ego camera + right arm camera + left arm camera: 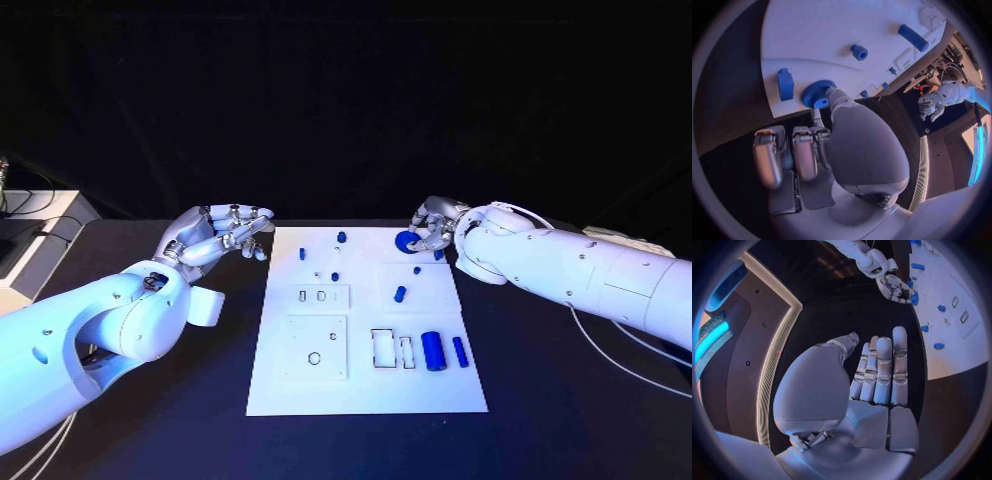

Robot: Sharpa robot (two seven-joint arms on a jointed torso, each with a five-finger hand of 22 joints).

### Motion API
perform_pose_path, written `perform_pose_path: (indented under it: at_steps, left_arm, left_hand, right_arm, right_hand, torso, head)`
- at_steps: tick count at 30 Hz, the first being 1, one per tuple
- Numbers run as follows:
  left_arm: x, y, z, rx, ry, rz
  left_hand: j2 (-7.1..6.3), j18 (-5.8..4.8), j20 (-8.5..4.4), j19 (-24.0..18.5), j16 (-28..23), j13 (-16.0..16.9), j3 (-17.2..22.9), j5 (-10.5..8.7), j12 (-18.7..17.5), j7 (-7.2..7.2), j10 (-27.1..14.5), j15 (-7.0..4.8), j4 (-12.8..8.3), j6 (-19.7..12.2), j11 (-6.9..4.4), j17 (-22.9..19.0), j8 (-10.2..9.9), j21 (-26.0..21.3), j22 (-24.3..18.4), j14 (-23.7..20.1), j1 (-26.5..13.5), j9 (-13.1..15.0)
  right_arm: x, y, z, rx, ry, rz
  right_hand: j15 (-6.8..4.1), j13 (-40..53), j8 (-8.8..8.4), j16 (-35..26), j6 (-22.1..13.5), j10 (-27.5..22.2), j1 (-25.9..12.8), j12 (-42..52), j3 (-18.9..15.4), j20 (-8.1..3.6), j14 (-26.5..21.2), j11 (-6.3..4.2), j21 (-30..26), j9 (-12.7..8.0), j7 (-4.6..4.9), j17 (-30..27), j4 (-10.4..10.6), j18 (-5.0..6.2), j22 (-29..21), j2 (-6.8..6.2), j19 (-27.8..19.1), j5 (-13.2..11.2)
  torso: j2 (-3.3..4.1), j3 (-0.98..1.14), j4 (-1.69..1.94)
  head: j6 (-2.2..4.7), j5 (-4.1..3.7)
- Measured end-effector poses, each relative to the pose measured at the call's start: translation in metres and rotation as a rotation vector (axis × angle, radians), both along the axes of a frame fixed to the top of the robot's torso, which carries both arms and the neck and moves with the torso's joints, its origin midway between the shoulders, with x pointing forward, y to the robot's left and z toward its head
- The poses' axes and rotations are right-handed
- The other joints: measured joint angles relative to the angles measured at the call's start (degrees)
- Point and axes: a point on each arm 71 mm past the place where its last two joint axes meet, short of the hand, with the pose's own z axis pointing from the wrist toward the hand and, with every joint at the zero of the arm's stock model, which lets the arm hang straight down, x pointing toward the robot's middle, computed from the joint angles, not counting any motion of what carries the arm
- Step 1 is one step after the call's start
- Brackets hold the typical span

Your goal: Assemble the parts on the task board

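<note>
The white task board (pixel 368 390) lies in the middle of the black table. My right hand (pixel 433 228) is over its far right corner and pinches a blue gear (pixel 408 241) between thumb and a finger. The right wrist view shows the thumb on the gear (pixel 819 93) and the other fingers (pixel 786 155) curled in. My left hand (pixel 224 232) hovers beside the board's far left corner, fingers apart, holding nothing. A blue cylinder (pixel 433 351) and a slimmer blue bar (pixel 460 351) lie at the near right. Several small blue pieces (pixel 335 276) dot the far half.
A blue block (pixel 786 84) and a small peg (pixel 859 52) lie close to the gear. White recessed plates (pixel 317 347) sit on the board's left half. A white stand (pixel 43 240) is at the far left, and a cable (pixel 620 340) trails on the right.
</note>
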Motion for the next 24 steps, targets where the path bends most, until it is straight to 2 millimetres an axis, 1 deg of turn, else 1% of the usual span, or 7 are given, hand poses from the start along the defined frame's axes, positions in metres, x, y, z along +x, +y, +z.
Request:
perform_pose_path:
  at_steps: [2, 4, 8, 10, 13, 18, 24]
  left_arm:
    - [0.0, 0.0, 0.0, 0.0, 0.0, 0.0]
    - [0.0, 0.0, 0.0, 0.0, 0.0, 0.0]
    - [0.0, 0.0, 0.0, 0.001, 0.0, 0.0]
    - [0.0, 0.0, 0.0, 0.001, 0.0, 0.0]
    - [0.0, 0.0, 0.0, 0.001, 0.0, -0.001]
    - [0.0, 0.0, 0.0, 0.001, 0.001, 0.0]
    - [0.001, 0.0, -0.001, 0.001, 0.001, -0.001]
  left_hand:
    - [0.0, 0.0, 0.0, 0.0, 0.0, 0.0, 0.0, 0.0, 0.0, 0.0, 0.0, 0.0, 0.0, 0.0, 0.0, 0.0, 0.0, 0.0, 0.0, 0.0, 0.0, 0.0]
    - [0.0, 0.0, 0.0, 0.0, 0.0, 0.0, 0.2, 0.0, 0.0, 0.0, 0.0, 0.0, -0.2, 0.0, 0.0, 0.0, 0.0, 0.0, 0.0, 0.0, 0.0, 0.0]
    - [0.0, 0.0, 0.0, 0.0, 0.0, 0.0, 0.2, 0.0, 0.0, 0.0, 0.0, 0.0, -0.2, 0.0, 0.0, 0.0, 0.0, 0.0, 0.0, 0.0, 0.0, 0.0]
    - [0.0, 0.0, 0.0, 0.0, 0.0, 0.0, 0.2, 0.0, 0.0, 0.0, 0.0, 0.0, -0.2, 0.0, 0.0, 0.0, 0.0, 0.0, 0.0, 0.0, 0.0, 0.0]
    - [0.0, 0.0, 0.0, 0.0, 0.0, 0.0, 0.2, 0.0, 0.0, 0.0, 0.0, 0.0, -0.2, 0.0, 0.0, 0.0, 0.0, 0.0, 0.0, 0.0, 0.0, 0.0]
    - [0.0, 0.01, -0.01, 0.0, 0.0, 0.0, 0.2, 0.0, 0.0, 0.0, 0.0, 0.0, -0.2, 0.0, 0.0, 0.0, 0.0, 0.0, 0.0, 0.0, 0.0, 0.0]
    - [0.0, -0.01, -0.18, -0.2, 0.0, 0.0, 0.2, 0.0, 0.0, 0.0, 0.0, 0.0, -0.2, 0.0, 0.0, -0.1, 0.0, 0.0, 0.1, 0.0, 0.0, 0.0]
  right_arm:
    - [0.0, 0.0, 0.0, 0.001, 0.0, -0.001]
    - [0.001, 0.001, 0.0, 0.002, 0.0, -0.001]
    - [0.0, 0.001, 0.0, 0.001, -0.01, -0.001]
    - [0.0, 0.002, 0.0, -0.002, -0.02, 0.002]
    - [-0.002, 0.005, -0.001, -0.006, -0.04, 0.009]
    - [-0.008, 0.013, -0.001, -0.021, -0.105, 0.036]
    - [-0.019, 0.031, 0.007, -0.025, -0.213, 0.098]
  right_hand:
    - [0.0, 0.0, 0.0, 0.0, 0.2, 0.0, 0.0, 0.0, 0.2, 0.0, 0.0, 0.0, 0.0, 0.0, 0.19, 0.0, 0.1, 0.0, 0.0, 0.0, 0.0, 0.0]
    - [0.0, 0.0, 0.22, 0.0, 0.5, 0.0, 0.0, 0.0, 0.4, 0.0, 0.0, 0.0, 0.0, 0.0, -0.07, 0.0, 0.0, 0.0, 0.0, 0.0, 0.0, 0.0]
    - [0.0, 0.0, 0.68, 0.0, 2.4, 0.0, 0.7, 0.0, 3.3, 0.0, 0.0, -0.02, 0.0, -0.4, -0.44, 0.0, -0.2, 0.0, 0.0, 0.7, 0.0, -0.7]
    - [-0.51, 0.0, 0.69, 0.0, 3.8, -0.3, 0.7, 0.0, 5.6, -0.41, 0.0, -0.35, 0.0, -0.7, -0.82, 0.0, -0.3, 0.0, 0.0, 0.69, 0.0, -1.3]
    - [-1.17, 0.0, 0.88, 0.0, 4.1, -0.1, 0.7, 0.0, 8.0, -0.87, -0.1, -1.17, 0.0, -0.7, -0.66, 0.0, -0.7, 0.0, 0.0, 0.67, 0.0, -1.4]
    - [-1.64, 0.0, 0.88, 0.0, 4.2, -0.1, 1.1, 0.0, 10.6, -1.5, -0.1, -1.76, 0.0, -0.7, -0.66, 0.0, -1.4, 0.0, 0.0, 0.05, -0.2, -0.4]
    - [-1.88, 0.0, 0.88, 0.0, 4.2, -0.1, 0.6, 0.0, 11.4, -1.67, 0.0, -1.77, 0.0, -0.7, -0.66, 0.0, -1.7, 0.0, 0.0, -0.46, 0.0, -0.4]
  torso:
    - [0.02, 0.0, 0.01]
    - [0.03, -0.01, 0.02]
    - [0.04, -0.01, 0.03]
    - [0.04, -0.01, 0.03]
    - [0.04, -0.01, 0.03]
    - [0.03, -0.01, -0.01]
    - [0.0, -0.01, -0.01]
  head:
    - [0.0, 0.01]
    - [0.0, -0.02]
    - [-0.03, -0.04]
    - [-0.07, -0.04]
    - [-0.08, -0.01]
    - [0.04, 0.01]
    - [0.21, 0.07]
